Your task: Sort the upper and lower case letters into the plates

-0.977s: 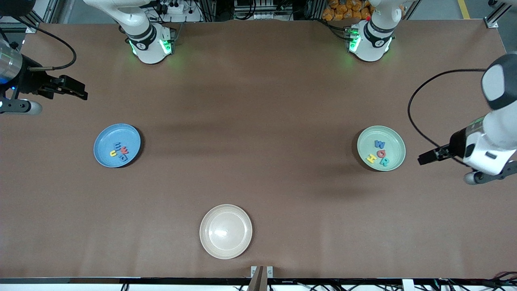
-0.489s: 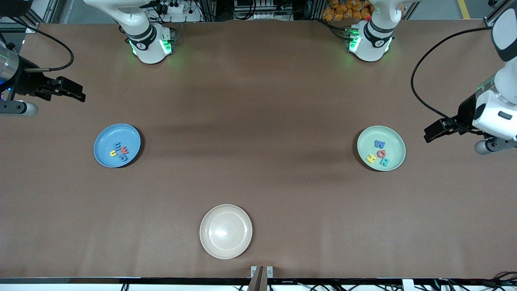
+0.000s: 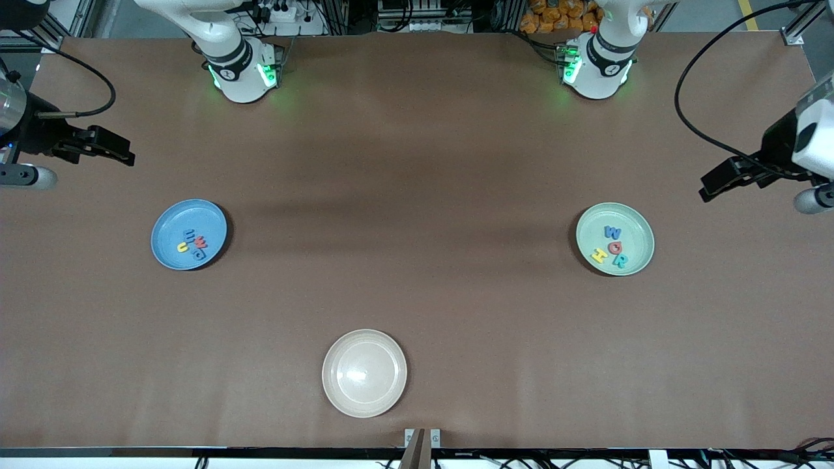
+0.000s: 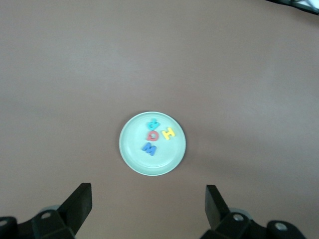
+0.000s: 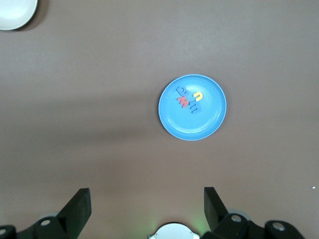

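The sky blue plate (image 3: 171, 247) toward the right arm's end holds several foam letters (image 3: 194, 243); the right wrist view shows that plate (image 5: 209, 122) and its letters (image 5: 188, 99). The mint green plate (image 3: 635, 229) toward the left arm's end holds several letters (image 3: 612, 247); the left wrist view shows it (image 4: 134, 154) with its letters (image 4: 155, 134). My left gripper (image 3: 715, 182) is open and empty, high over the table's end beside the green plate. My right gripper (image 3: 117, 153) is open and empty, high over the table's other end, above the blue plate's side.
A cream-beige plate (image 3: 364, 372) sits bare near the table's front edge, midway between the ends; its edge shows in the right wrist view (image 5: 15, 12). The right arm's base (image 3: 241, 68) and the left arm's base (image 3: 596, 62) stand at the table's back edge.
My left gripper has risen and drawn away from the green plate toward the table's end. My right gripper has drifted slightly outward. Plates and letters have not moved.
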Tool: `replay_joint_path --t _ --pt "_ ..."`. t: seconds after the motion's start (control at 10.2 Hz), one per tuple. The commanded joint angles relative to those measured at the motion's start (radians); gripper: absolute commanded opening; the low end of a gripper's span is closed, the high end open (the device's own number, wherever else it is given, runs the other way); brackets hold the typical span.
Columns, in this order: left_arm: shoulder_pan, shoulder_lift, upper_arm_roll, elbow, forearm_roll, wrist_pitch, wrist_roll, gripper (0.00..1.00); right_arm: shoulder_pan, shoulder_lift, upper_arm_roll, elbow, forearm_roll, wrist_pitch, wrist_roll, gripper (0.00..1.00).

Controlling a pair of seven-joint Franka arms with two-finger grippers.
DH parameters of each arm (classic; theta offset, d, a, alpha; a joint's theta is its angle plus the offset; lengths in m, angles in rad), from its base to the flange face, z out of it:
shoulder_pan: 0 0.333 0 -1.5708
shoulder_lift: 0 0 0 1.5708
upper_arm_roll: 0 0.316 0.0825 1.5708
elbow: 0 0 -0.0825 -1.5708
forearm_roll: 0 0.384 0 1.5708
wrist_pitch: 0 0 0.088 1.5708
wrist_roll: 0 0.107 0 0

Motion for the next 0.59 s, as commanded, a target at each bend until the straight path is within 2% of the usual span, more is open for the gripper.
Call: replay_joint_path --t 0.0,0.49 --pt "-0.024 -0.010 0.068 0.005 -0.048 -0.031 0.039 1.00 -0.010 0.008 0.007 0.005 -0.008 0.013 0.001 1.00" --pt "-0.028 -0.006 0.069 0.005 -0.039 -0.029 0.068 1.00 -0.011 0.011 0.007 0.011 -0.002 0.011 -0.001 1.00"
